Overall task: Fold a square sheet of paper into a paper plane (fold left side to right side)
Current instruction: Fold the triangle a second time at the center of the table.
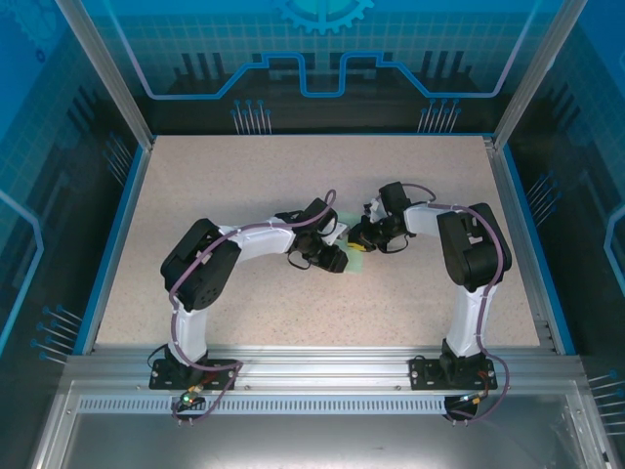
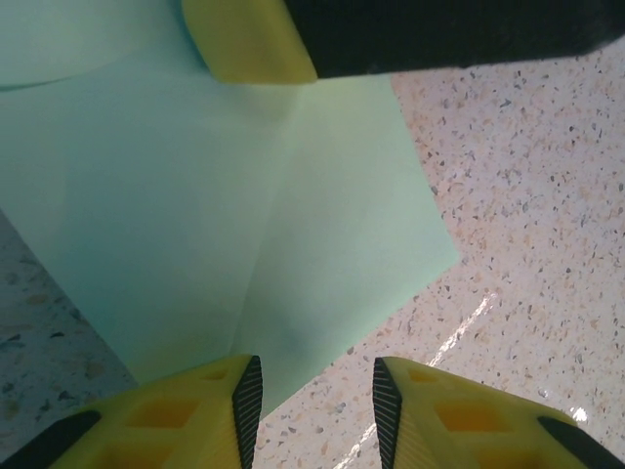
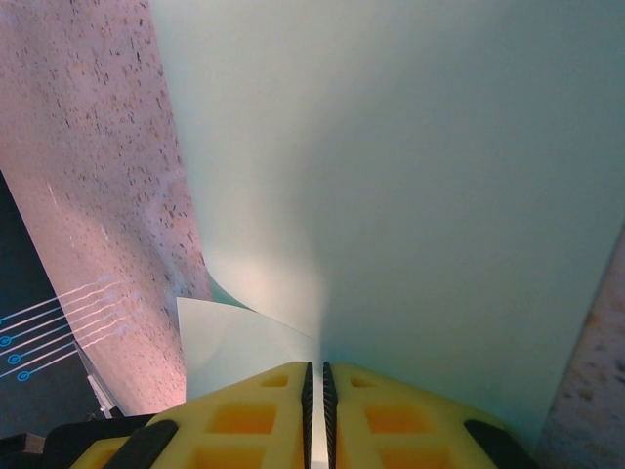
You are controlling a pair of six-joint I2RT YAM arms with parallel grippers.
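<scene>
white arms [image 1: 256,237], black joints [image 1: 200,262]; purple cables [image 1: 177,318]; yellow end effector fingers [image 2: 444,415], black ribbed pads [image 2: 248,399]

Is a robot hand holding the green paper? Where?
Yes: the right gripper pinches the sheet of paper at a lifted edge. The left gripper is open, holding nothing.

L arm [image 1: 252,239]: rises from near-edge base, folds at shoulder, stretches fwd-right, low over worktop [image 1: 195,176] centre. Ends in L pincer [image 1: 338,257], angled down. Seen from own wrist cam: jaws apart, clear gap btwn yellow fingers [image 2: 210,405] w/ black ribbed pads. R arm [image 1: 469,249]: climbs from base, bends at elbow, reaches left and down twd centre. Ends in R pincer [image 1: 361,239], just beside L pincer, tips facing. From own cam: yellow fingers [image 3: 254,410] pressed almost together, only a slit left, nipping edge of square sheet of paper [image 3: 410,147].
</scene>
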